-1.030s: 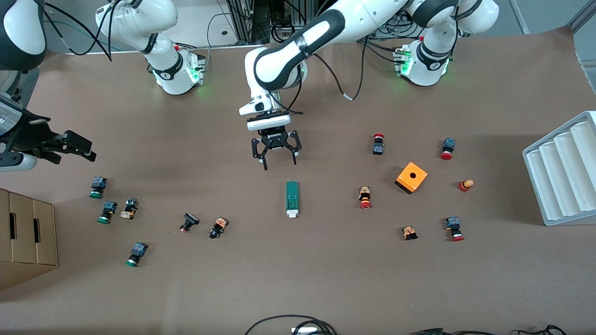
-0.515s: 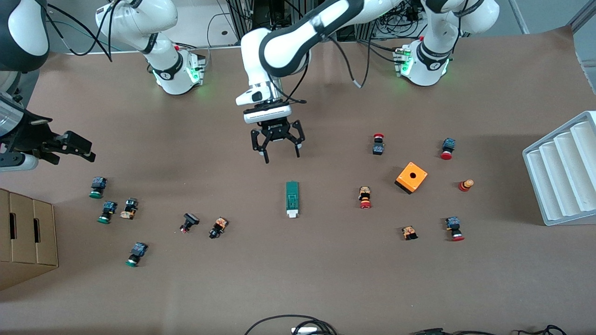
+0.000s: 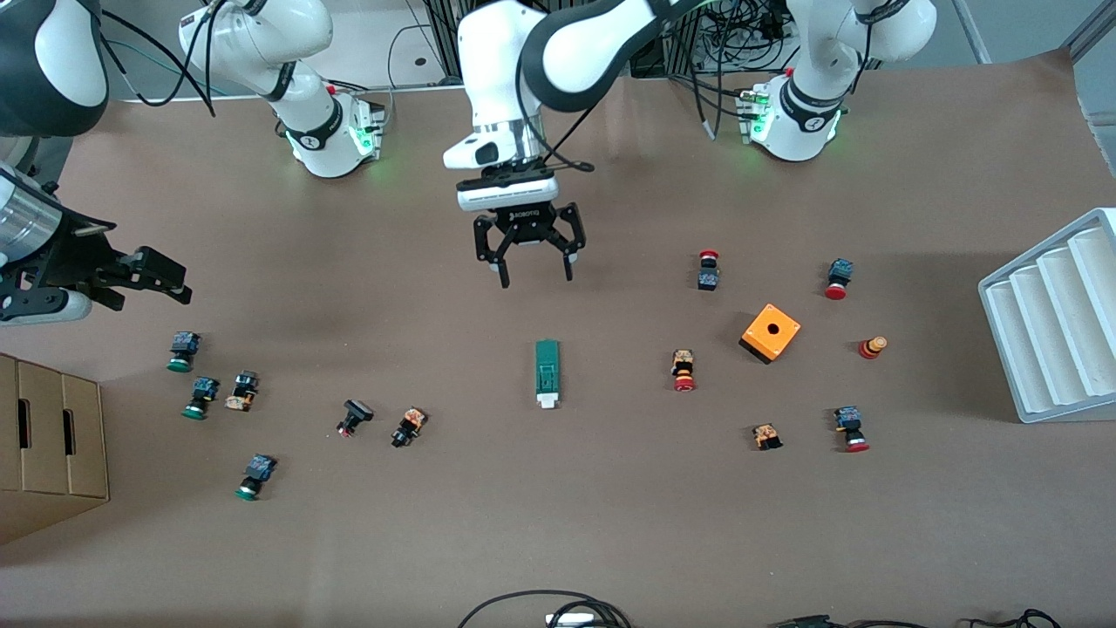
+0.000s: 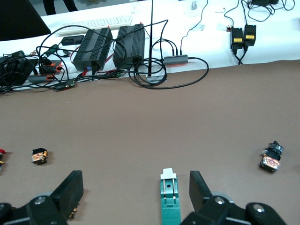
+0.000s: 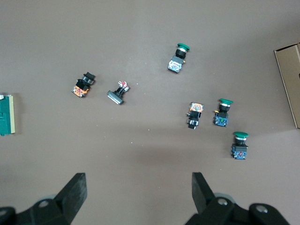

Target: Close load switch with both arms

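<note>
The load switch is a narrow green block that lies flat in the middle of the table, its white handle piece at the end nearer the front camera. My left gripper hangs open over bare table between the switch and the robots' bases, touching nothing. In the left wrist view the load switch shows close to one finger of the left gripper. My right gripper is open and empty over the right arm's end of the table. In its wrist view the right gripper shows wide apart, with the load switch at the picture's edge.
An orange cube box and red-capped push buttons lie toward the left arm's end. Green-capped push buttons lie under the right gripper. A white ribbed tray and a cardboard box stand at the table's two ends.
My left gripper has risen and drawn back from the load switch toward the bases, still open. The right gripper has barely moved. The switch has not moved.
</note>
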